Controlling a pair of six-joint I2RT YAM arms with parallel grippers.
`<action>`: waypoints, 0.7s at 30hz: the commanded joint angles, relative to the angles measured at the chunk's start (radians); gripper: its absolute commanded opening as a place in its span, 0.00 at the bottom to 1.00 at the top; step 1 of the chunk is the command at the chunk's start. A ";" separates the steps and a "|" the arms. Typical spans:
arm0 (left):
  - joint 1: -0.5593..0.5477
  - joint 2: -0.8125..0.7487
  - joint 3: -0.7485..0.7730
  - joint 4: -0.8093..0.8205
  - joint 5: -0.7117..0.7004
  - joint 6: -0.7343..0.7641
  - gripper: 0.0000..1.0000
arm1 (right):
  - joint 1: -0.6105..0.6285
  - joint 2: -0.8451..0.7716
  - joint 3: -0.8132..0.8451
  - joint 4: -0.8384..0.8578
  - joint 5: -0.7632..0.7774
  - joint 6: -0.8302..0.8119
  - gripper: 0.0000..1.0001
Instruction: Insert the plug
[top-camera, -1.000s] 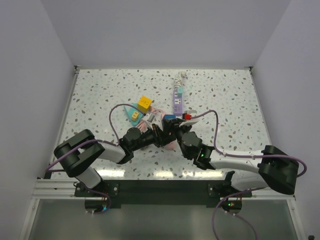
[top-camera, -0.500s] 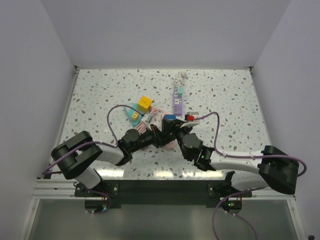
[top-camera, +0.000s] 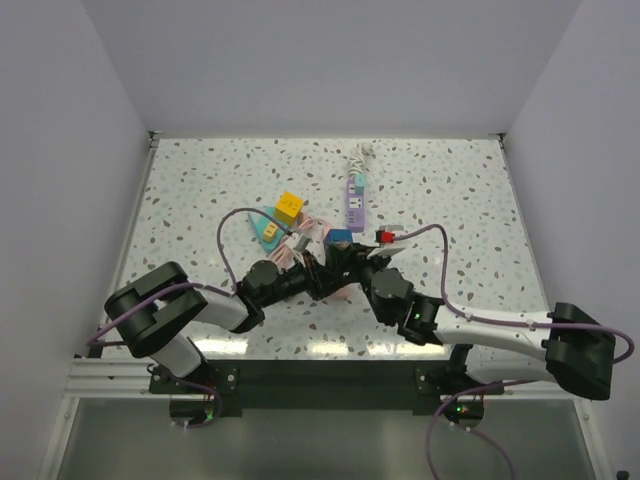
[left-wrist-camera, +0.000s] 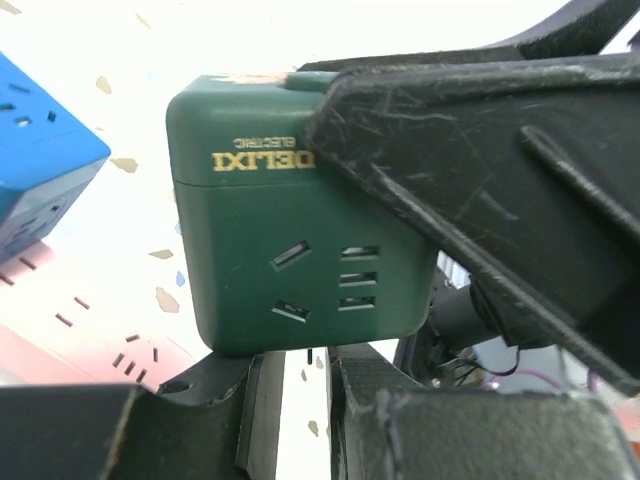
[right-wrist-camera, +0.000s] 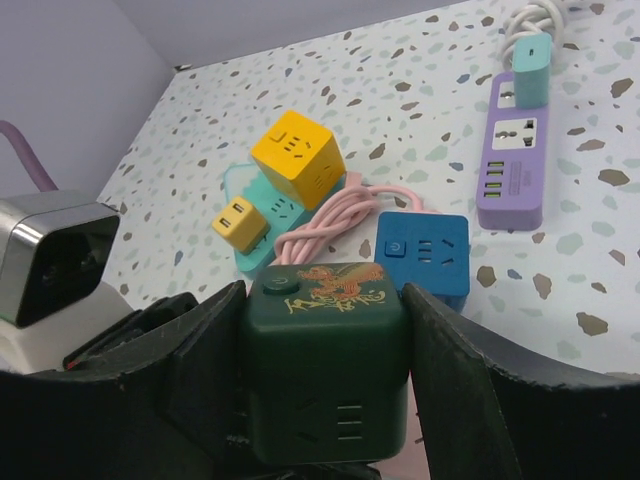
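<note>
Green cube (right-wrist-camera: 325, 330), clamped in right gripper (right-wrist-camera: 323, 395) (upright)

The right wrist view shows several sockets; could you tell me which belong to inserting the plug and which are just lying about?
Job:
green cube, in hand
purple strip, probably its target

Lying about:
yellow cube
small yellow adapter
teal socket
blue cube
pink cable

We find bright, even overhead light; behind the green socket cube (left-wrist-camera: 290, 250) the table (left-wrist-camera: 130, 60) blows out white, and below it edges seem slightly soft.
</note>
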 joint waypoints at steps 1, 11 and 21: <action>0.011 -0.052 0.007 0.150 -0.056 0.146 0.00 | 0.025 -0.062 0.031 -0.195 -0.055 0.005 0.65; 0.010 -0.100 0.024 0.035 -0.023 0.300 0.00 | 0.025 -0.185 0.137 -0.409 -0.108 -0.053 0.96; 0.004 -0.112 -0.019 0.078 0.027 0.395 0.00 | -0.114 -0.309 0.146 -0.487 -0.274 -0.072 0.99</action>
